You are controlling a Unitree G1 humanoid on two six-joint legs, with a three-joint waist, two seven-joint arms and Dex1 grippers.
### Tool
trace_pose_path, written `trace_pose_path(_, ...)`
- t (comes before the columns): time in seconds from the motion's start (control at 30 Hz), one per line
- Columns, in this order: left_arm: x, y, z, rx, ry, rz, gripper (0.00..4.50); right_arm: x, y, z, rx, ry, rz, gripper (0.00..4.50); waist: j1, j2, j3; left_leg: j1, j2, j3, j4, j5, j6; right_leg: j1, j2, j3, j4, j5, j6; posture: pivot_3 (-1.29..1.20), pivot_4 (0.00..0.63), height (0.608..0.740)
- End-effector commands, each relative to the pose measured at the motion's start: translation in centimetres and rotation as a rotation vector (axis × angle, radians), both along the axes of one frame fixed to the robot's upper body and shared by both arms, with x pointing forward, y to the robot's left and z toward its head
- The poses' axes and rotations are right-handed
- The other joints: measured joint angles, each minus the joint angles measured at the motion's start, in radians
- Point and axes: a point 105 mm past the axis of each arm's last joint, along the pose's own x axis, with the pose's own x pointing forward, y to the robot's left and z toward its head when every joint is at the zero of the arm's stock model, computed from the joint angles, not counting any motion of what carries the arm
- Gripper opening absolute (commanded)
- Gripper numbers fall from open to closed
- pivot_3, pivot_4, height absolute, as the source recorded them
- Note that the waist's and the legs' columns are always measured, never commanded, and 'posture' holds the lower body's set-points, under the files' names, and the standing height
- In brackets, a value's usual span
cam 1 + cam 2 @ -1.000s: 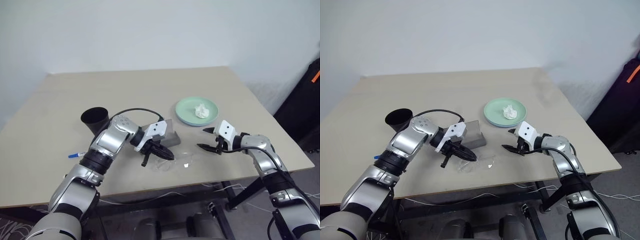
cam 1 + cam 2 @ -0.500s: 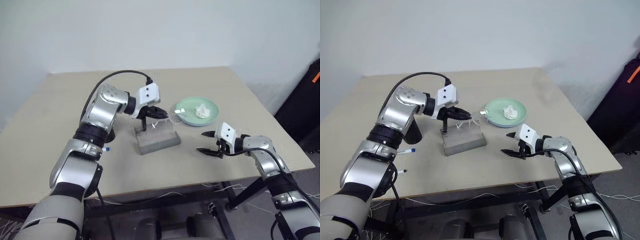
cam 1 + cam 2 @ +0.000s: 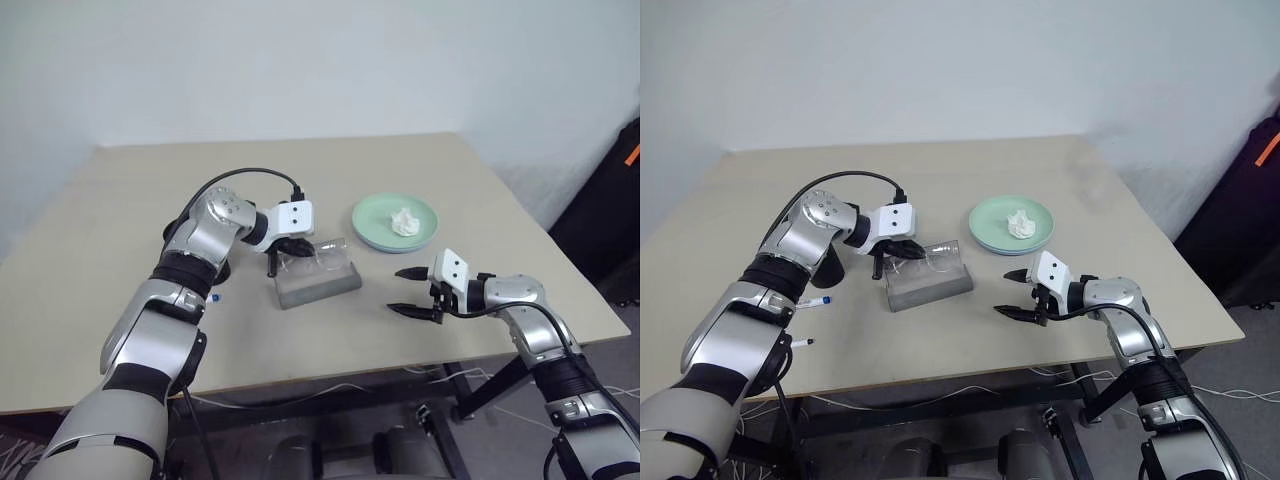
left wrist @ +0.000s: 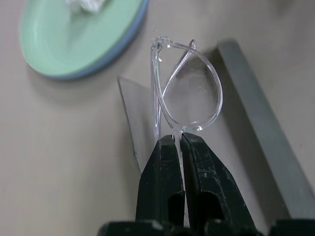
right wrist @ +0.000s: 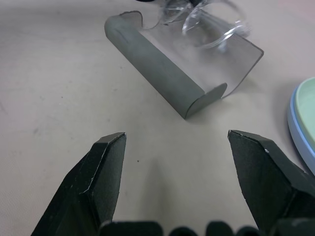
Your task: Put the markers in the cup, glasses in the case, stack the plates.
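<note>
While your left gripper [image 4: 176, 142] pinches the glasses [image 4: 189, 93] over the open case [image 3: 315, 280] at mid-table, your right gripper [image 3: 408, 291] hangs wide open and empty near the front edge. Plates [image 3: 394, 222] sit stacked toward the right edge; the markers [image 3: 812, 301] lie outside the cup [image 3: 830, 268] on the left.
</note>
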Motion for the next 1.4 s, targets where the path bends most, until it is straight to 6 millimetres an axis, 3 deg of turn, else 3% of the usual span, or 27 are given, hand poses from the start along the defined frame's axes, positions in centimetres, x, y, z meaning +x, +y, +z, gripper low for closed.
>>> trace_pose_path(0.03,-0.2,-0.3,0.6,0.027,-0.052,-0.020,0.03,0.3,0.0,1.2,0.021,-0.048,-0.005,3.59,0.000,0.000,0.000,0.000,0.000,0.000,0.000,0.000,0.000,0.000,0.000,0.000,0.000,0.000,0.000,0.00,0.000,0.740)
trace_pose_path(0.43,-0.8,-1.1,-1.8,0.056,-0.045,0.025,0.03,0.4,0.6,1.0,0.038,-0.049,-0.011,3.59,0.000,0.000,0.000,0.000,0.000,0.000,0.001,0.000,0.000,0.000,0.000,0.000,0.001,0.000,0.000,0.00,0.000,0.740)
trace_pose_path(0.6,-1.7,-1.2,-2.5,0.029,0.037,0.017,0.03,0.4,0.5,0.9,0.036,-0.049,-0.019,3.59,0.000,0.000,0.000,0.000,0.000,0.000,0.001,0.000,0.000,0.000,0.000,0.000,0.001,0.000,0.000,0.00,0.000,0.740)
trace_pose_path(0.7,-1.8,-0.9,-2.9,0.036,0.055,0.022,0.66,0.4,0.5,0.9,0.036,-0.050,-0.022,3.59,0.000,0.000,0.000,0.000,0.000,0.000,0.001,0.000,0.000,0.000,0.000,0.000,0.001,0.000,0.000,0.00,0.000,0.740)
trace_pose_path(0.87,-1.2,-1.0,-2.4,0.021,0.015,0.046,2.25,0.4,0.5,0.9,0.036,-0.050,-0.021,3.59,0.000,0.000,0.000,0.000,0.000,0.000,0.001,0.000,0.000,0.001,0.000,0.000,0.001,0.000,0.000,0.00,0.000,0.740)
trace_pose_path(1.07,-0.1,-2.5,0.9,-0.116,-0.054,0.061,2.25,0.3,0.8,0.8,0.036,-0.047,-0.011,3.59,0.000,0.000,0.000,0.000,0.000,0.000,0.001,0.000,0.000,0.001,0.000,0.000,0.001,0.000,0.000,0.00,0.000,0.740)
trace_pose_path(1.27,3.4,-1.9,4.7,-0.223,-0.217,0.224,2.25,0.4,1.0,0.9,0.037,-0.051,-0.003,3.59,0.000,0.000,0.000,0.000,0.000,-0.001,0.003,0.000,0.000,0.001,0.000,0.000,0.001,0.001,0.002,0.00,0.000,0.740)
trace_pose_path(1.4,4.8,0.0,4.2,-0.111,-0.313,0.278,1.05,0.5,1.1,1.0,0.039,-0.058,-0.004,3.59,-0.001,0.000,0.000,0.002,0.000,0.001,0.001,0.000,0.000,0.002,0.000,0.001,0.001,0.002,0.002,0.00,0.000,0.740)
